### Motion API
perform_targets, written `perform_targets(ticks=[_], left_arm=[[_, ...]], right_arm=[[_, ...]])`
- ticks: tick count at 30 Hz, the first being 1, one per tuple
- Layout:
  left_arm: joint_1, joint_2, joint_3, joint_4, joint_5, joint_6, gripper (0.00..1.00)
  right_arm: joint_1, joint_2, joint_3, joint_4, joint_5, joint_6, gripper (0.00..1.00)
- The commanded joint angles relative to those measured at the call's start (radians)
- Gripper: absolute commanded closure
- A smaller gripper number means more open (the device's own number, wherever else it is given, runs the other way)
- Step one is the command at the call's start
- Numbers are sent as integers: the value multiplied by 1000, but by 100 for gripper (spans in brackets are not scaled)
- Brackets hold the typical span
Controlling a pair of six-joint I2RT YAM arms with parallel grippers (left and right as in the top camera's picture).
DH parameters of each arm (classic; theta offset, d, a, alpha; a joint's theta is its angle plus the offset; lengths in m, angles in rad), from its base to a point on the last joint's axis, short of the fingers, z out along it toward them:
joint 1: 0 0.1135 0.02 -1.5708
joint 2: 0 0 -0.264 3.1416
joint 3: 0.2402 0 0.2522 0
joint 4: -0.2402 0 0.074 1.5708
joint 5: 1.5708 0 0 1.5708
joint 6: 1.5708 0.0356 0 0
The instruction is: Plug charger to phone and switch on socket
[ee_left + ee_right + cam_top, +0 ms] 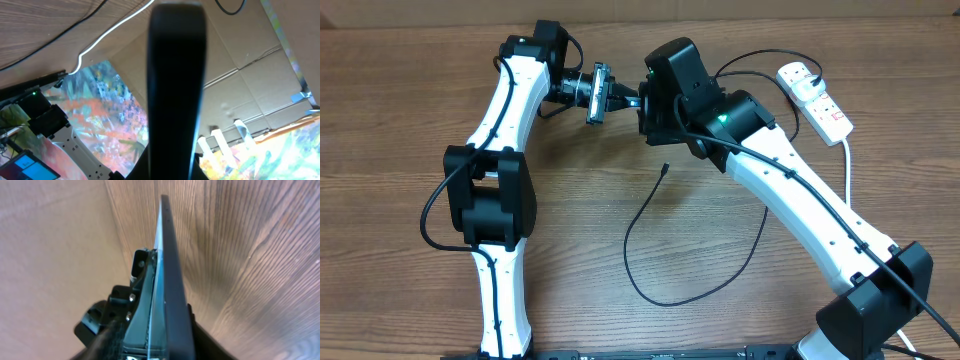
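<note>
Dark phone (597,93) clamped tight between left jaws.

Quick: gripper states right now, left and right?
Left gripper: closed on the slim dark-framed smartphone.
Right gripper: at the smartphone, cannot tell.

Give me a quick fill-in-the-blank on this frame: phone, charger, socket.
1. The left gripper is shut on the phone, holding it edge-up ____ the table.
2. The charger lies loose on the wood, its small tip plugged into ____.
3. The socket lies at the far ____ side of the table.
Missing words: above; nothing; right.
</note>
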Motion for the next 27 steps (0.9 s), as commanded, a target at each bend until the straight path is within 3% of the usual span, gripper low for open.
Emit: perform_targets(ticks=[1, 5, 9, 16, 18, 19, 23, 27], left_arm=[[2, -1, 20, 0, 23, 0, 96], [13, -1, 20, 0, -22, 5, 96], [34, -1, 20, 0, -102, 24, 96], [74, -1, 20, -7, -355, 114, 96], [83, -1, 20, -12, -422, 180, 96], [86, -1, 20, -12, -438, 223, 96], [86, -1, 20, -12, -392, 457, 96], [82, -16, 20, -34, -312, 725, 96]], right_arm=[[3, -7, 20, 2, -5, -3, 46], [-4, -9, 20, 10, -4, -164, 31], [-29, -21, 20, 11, -2, -359, 25], [-106, -121, 20, -16, -5, -831, 12], [-133, -151, 20, -39, -5, -970, 7], [-145, -163, 20, -62, -5, -1026, 0], [-176, -171, 20, -168, 5, -1146, 0], [-180, -148, 11, -286, 72, -1153, 0]])
